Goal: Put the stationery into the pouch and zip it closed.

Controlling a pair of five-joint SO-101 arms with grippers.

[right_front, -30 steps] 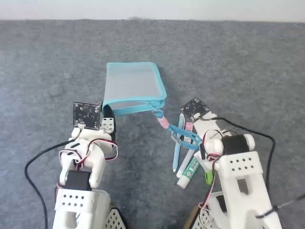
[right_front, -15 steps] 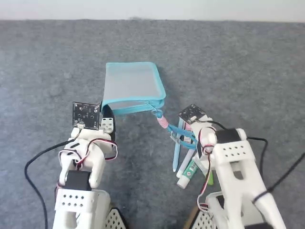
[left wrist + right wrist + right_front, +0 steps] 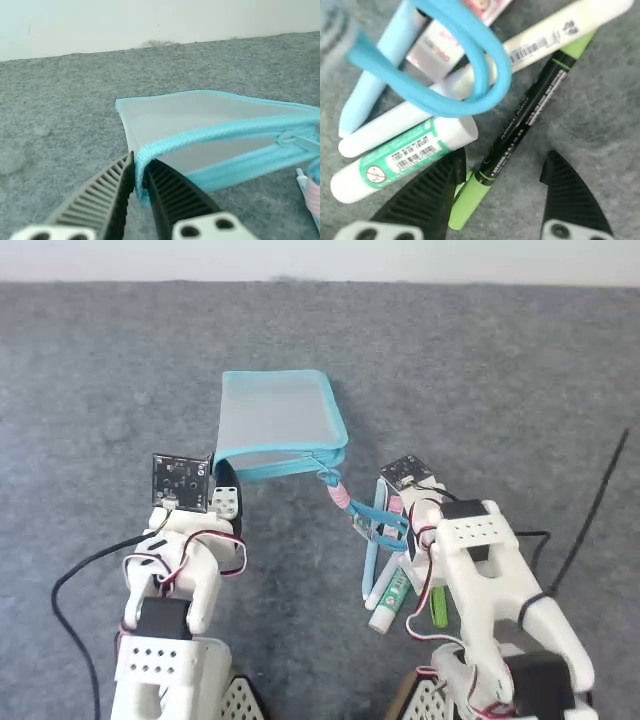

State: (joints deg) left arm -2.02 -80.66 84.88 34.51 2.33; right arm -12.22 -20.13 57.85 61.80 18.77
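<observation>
Right gripper [image 3: 505, 167]: jaws apart, nothing between the pads yet, poised low over the pile of stationery on the grey felt table cover [image 3: 520, 370]. The relation you need to watch is how the green-and-black pen [image 3: 530, 112] sits in that gap. It lies under the open jaws, its green end just beside one jaw and its barrel running obliquely away across the opening rather than square to it. The white glue stick with the green label [image 3: 405, 157] touches the same jaw's flank, so closing as things stand would likely catch the pen near its end, or nudge the glue stick. In the high view the pens lie roughly parallel, long axes running from the near side away, passing to the right of the pouch. The pale blue pen [image 3: 371, 558] is on the pouch side and the green pen on the far side, partly under the arm. A bright blue elastic loop [image 3: 465, 55] drapes over the pile. The translucent pouch with turquoise zip trim [image 3: 280, 420] lies flat just beyond the pile and towards the left arm, its pink zip pull [image 3: 342, 495] reaching nearly to the pens. Left gripper [image 3: 139, 177]: clamped on the pouch's turquoise edge at the corner nearest it, lifting the mouth slightly. The right arm is plainly the nearer one for the pick — the left is occupied holding the opening.
</observation>
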